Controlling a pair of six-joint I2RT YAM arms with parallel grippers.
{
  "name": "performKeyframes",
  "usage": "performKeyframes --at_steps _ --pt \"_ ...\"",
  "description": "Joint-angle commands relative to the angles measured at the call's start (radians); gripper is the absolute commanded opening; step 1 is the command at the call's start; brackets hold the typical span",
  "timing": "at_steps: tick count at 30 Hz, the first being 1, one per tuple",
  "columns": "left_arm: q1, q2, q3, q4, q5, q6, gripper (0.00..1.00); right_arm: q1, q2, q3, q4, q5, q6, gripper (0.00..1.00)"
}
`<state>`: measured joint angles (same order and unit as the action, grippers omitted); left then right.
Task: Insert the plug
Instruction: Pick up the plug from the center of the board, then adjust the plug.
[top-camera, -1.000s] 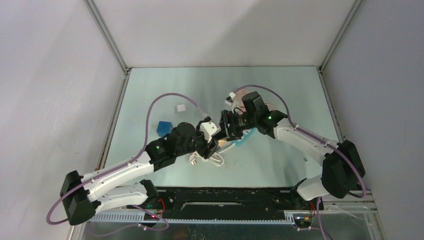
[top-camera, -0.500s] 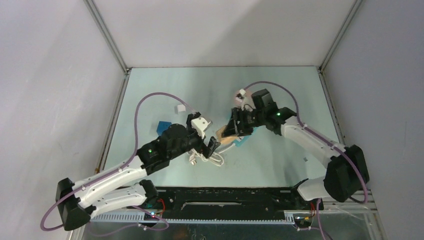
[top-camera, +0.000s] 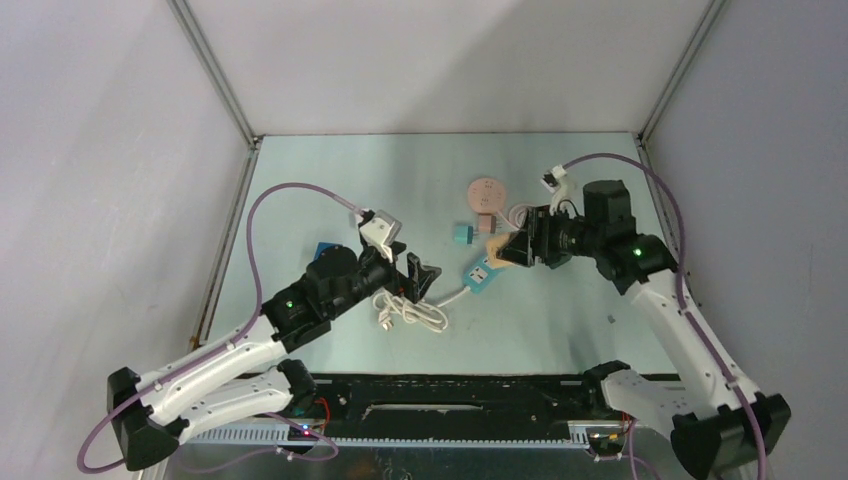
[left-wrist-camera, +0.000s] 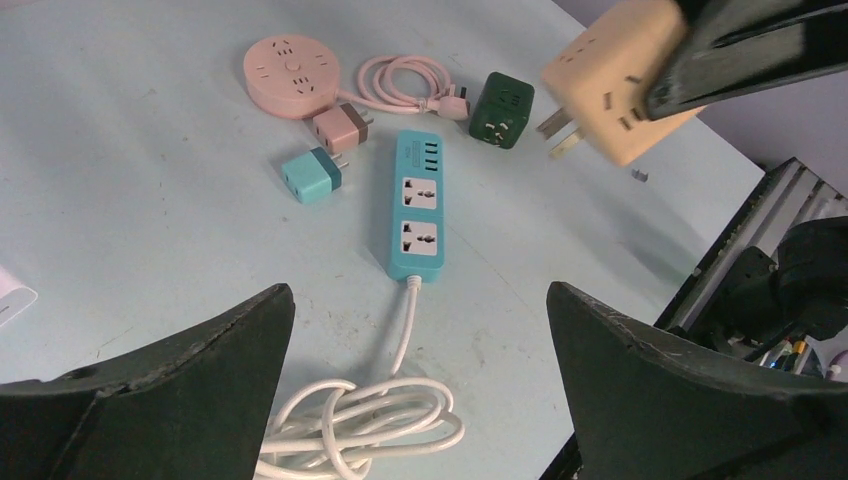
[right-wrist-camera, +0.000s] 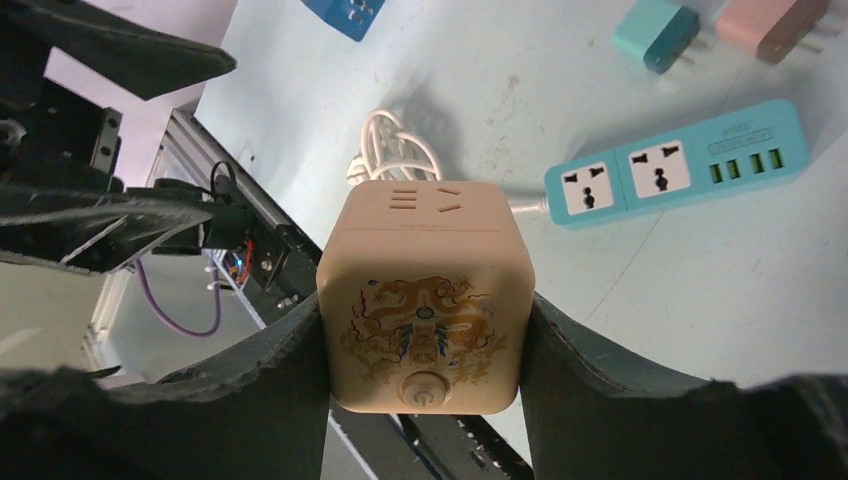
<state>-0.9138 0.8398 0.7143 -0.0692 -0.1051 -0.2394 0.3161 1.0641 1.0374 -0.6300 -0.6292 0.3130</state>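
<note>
The beige cube plug (right-wrist-camera: 425, 295) is off the desk, clenched on two opposite sides by the right jaws, which press flat against its faces. In the right wrist view, the face toward the camera carries a dragon print and a round button. In the left wrist view its metal prongs (left-wrist-camera: 556, 132) stick out toward 8 o'clock. Seen from overhead, the cube (top-camera: 497, 250) hangs at 2 o'clock of the teal power strip (top-camera: 480, 272), overlapping its upper-right end.

The strip (left-wrist-camera: 418, 205) lies flat on the pale desk (top-camera: 400, 180), showing two universal sockets and a row of four USB ports. In the left wrist view its white cord leaves at 6 o'clock and ends in a loose coil (left-wrist-camera: 370, 425).

The left jaws are released, spread wide and grasping nothing. Overhead they sit at 9 o'clock of the strip, above the coil.

In the left wrist view:
- A teal adapter (left-wrist-camera: 312, 173) lies at 10 o'clock of the strip.
- A pink-brown adapter (left-wrist-camera: 340, 127) sits just beside the teal one.
- A round pink socket (left-wrist-camera: 290, 72) lies at 11 o'clock, its pink cord (left-wrist-camera: 400, 80) looped alongside.
- A dark green cube (left-wrist-camera: 502, 110) stands at 1 o'clock.

Overhead, a blue block (top-camera: 325, 252) lies well off at 9 o'clock.
</note>
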Motion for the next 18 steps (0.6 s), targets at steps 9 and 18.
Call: performKeyframes --at_steps 9,18 --pt "0.010 0.042 -0.007 0.035 -0.041 -0.046 1.00 -0.101 -0.202 -0.064 0.115 0.083 -0.003 0.00" --pt "0.059 0.373 0.157 -0.102 0.020 -0.145 1.00 -0.182 -0.090 -0.118 0.046 0.046 -0.039 0.00"
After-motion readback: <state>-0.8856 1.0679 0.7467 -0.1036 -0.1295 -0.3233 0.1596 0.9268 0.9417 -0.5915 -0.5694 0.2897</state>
